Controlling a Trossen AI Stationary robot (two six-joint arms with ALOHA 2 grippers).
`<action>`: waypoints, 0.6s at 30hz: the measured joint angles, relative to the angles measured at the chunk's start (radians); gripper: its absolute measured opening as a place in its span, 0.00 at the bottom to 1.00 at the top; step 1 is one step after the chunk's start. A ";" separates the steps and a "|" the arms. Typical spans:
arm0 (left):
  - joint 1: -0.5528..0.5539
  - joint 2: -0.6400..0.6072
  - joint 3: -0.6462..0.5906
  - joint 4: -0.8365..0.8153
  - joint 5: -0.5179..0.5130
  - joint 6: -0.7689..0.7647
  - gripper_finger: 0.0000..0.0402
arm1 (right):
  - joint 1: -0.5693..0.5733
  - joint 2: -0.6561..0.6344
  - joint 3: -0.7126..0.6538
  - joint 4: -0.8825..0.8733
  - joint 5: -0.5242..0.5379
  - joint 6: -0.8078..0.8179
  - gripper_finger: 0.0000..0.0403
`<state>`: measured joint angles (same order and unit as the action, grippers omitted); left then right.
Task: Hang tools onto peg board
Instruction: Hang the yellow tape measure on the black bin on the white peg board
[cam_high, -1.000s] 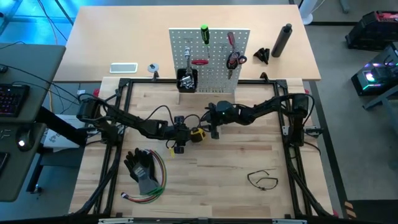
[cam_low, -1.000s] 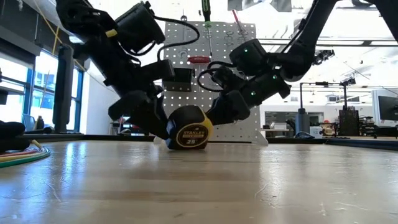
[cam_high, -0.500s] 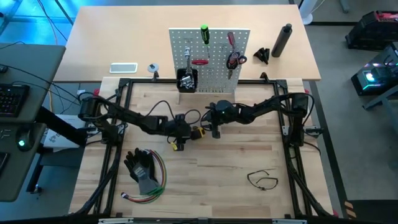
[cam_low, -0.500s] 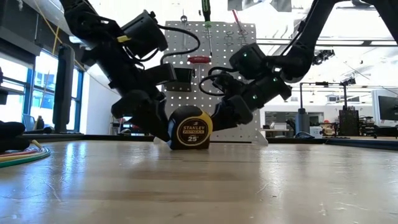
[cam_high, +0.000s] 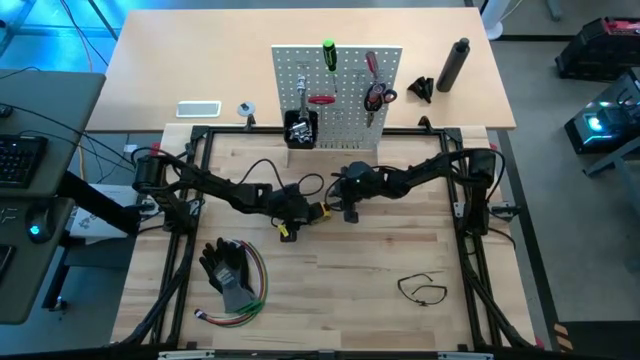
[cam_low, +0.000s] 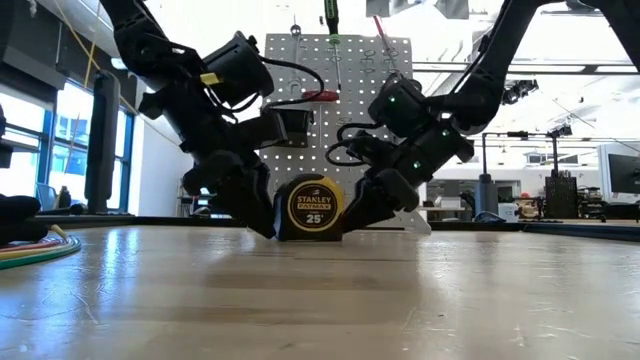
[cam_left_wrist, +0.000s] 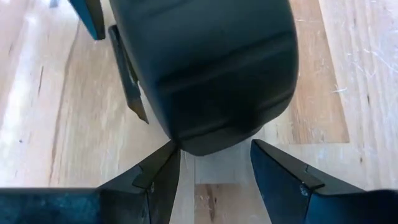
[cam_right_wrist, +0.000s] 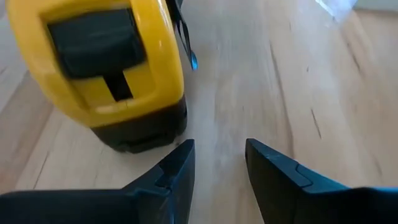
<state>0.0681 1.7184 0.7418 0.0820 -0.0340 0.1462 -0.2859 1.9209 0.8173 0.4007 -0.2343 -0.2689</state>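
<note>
High view shows the task partly done. The white square peg board (cam_high: 337, 95) with rows of small holes stands past both pincers, at the far edge of the work table. Some tools hang on it already: a green-handled screwdriver (cam_high: 328, 53), a red-handled screwdriver (cam_high: 321, 100), a thin red tool (cam_high: 371, 65) and red-handled scissors or pliers (cam_high: 376, 97). A small black bin (cam_high: 300, 130) sits on its front.

The yellow and black tape measure (cam_low: 312, 208) is not hung yet. It stands on the table between the two pincers. The left gripper (cam_low: 262, 212) is just beside it on one side and the right gripper (cam_low: 358, 212) is just beside it on the other. Both pincers have their fingers apart, and neither one is squeezing the tape measure. A thin black loop (cam_high: 422, 289) also waits on the table, well away from the right pincer, on its near side.

The table (cam_high: 350, 260) is light wood planks in a black frame. A black glove (cam_high: 228, 268) lies with coloured wires (cam_high: 250, 300) well apart from the left pincer. Behind the board is a tan desk (cam_high: 180, 60) with a dark bottle (cam_high: 453, 65) and a phone (cam_high: 199, 109). The low view shows a bright workshop room.
</note>
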 joint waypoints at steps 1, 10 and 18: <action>0.000 0.000 0.000 -0.001 0.000 -0.008 0.47 | 0.000 0.000 0.000 -0.010 0.001 0.000 0.34; 0.004 0.000 0.000 -0.031 -0.052 -0.056 0.47 | -0.004 -0.002 0.002 -0.064 0.016 0.002 0.34; 0.003 -0.003 0.002 -0.058 -0.082 -0.100 0.48 | -0.014 -0.002 0.002 -0.084 0.002 -0.010 0.35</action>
<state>0.0711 1.7157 0.7441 0.0244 -0.1159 0.0464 -0.3000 1.9186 0.8196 0.3169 -0.2324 -0.2789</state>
